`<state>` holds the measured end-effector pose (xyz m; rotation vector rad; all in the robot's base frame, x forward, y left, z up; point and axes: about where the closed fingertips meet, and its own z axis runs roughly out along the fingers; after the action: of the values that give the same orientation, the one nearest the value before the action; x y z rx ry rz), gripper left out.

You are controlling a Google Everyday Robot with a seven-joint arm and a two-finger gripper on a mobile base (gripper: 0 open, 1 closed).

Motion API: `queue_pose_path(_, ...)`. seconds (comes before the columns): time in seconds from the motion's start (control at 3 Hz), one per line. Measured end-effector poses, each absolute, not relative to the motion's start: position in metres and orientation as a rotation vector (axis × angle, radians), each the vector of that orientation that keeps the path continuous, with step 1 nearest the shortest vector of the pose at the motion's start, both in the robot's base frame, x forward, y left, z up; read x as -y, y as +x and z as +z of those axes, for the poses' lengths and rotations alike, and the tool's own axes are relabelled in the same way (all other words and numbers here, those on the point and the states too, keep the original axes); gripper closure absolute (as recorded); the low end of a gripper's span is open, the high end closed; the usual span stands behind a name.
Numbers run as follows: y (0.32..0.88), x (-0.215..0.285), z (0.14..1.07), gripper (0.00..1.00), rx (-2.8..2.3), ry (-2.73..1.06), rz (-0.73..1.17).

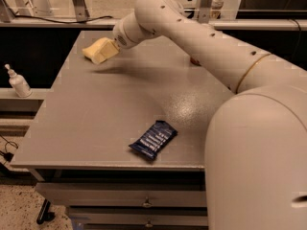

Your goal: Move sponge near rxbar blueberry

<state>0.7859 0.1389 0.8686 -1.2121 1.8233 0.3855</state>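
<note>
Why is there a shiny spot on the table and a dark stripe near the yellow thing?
Camera view: the shiny spot is light glaring off the table; the dark stripe is shadow from the arm, beside the claw at the sponge, far-left corner.

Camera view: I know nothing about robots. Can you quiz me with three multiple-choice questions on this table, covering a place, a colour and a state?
1. Where on the table does the rxbar blueberry lie?
A. near the front edge
B. far left corner
C. far right corner

2. What colour is the sponge?
A. green
B. pale yellow
C. red

3. How do sponge and bar stand?
A. touching
B. stacked
C. far apart

Answers:
1 A: the bar sits just inside the front edge.
2 B: it is pale yellow foam.
3 C: the sponge is in the far left corner, where the gripper is at it, well away from the bar.
</note>
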Motion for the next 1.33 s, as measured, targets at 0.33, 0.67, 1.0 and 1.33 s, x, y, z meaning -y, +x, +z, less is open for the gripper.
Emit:
queue_pose_path(0.33,0.797,-0.148,0.86,0.0,-1.847,-1.193,0.381)
queue_pose_path(0.67,0.801,-0.161,0.856,0.0,-1.863,-1.179,0.408)
queue_pose_path(1.0,0.798,-0.175,0.851,0.16,-1.878,-1.191,0.447)
queue_pose_path(1.33,0.795,-0.177,0.845,0.4,-1.896,-1.193,0.468)
